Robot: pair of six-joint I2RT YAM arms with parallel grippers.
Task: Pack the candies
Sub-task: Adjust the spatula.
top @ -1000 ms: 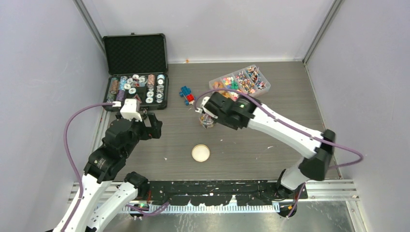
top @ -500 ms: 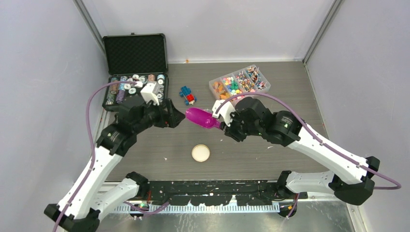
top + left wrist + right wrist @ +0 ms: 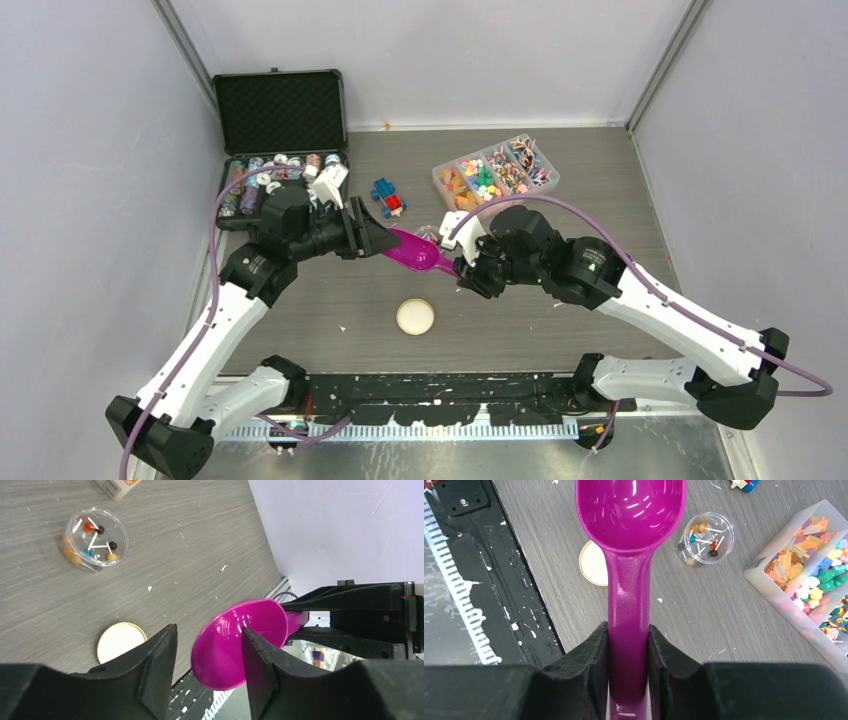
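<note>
The candies [image 3: 484, 178] lie sorted in a clear divided tray [image 3: 547, 180] at the back right, also in the right wrist view [image 3: 811, 582]. A few sit in a small clear round jar [image 3: 97, 539], which also shows in the right wrist view [image 3: 705, 537]. My right gripper [image 3: 464, 268] is shut on the handle of an empty magenta scoop [image 3: 630, 505], held above the table. My left gripper [image 3: 209, 630] is open, its fingers on either side of the scoop bowl [image 3: 232, 635]. In the top view the left gripper [image 3: 385, 240] meets the scoop [image 3: 418, 252].
A round white lid [image 3: 415, 317] lies near the front middle. An open black case of metallic-rimmed spools [image 3: 282, 185] stands at the back left. A blue-and-red toy brick figure [image 3: 387, 197] lies behind the scoop. A black rail [image 3: 450, 395] runs along the front edge.
My left arm has swung right and forward until its open jaws flank the scoop bowl. My right arm lifted the scoop away from the jar and now holds it almost still.
</note>
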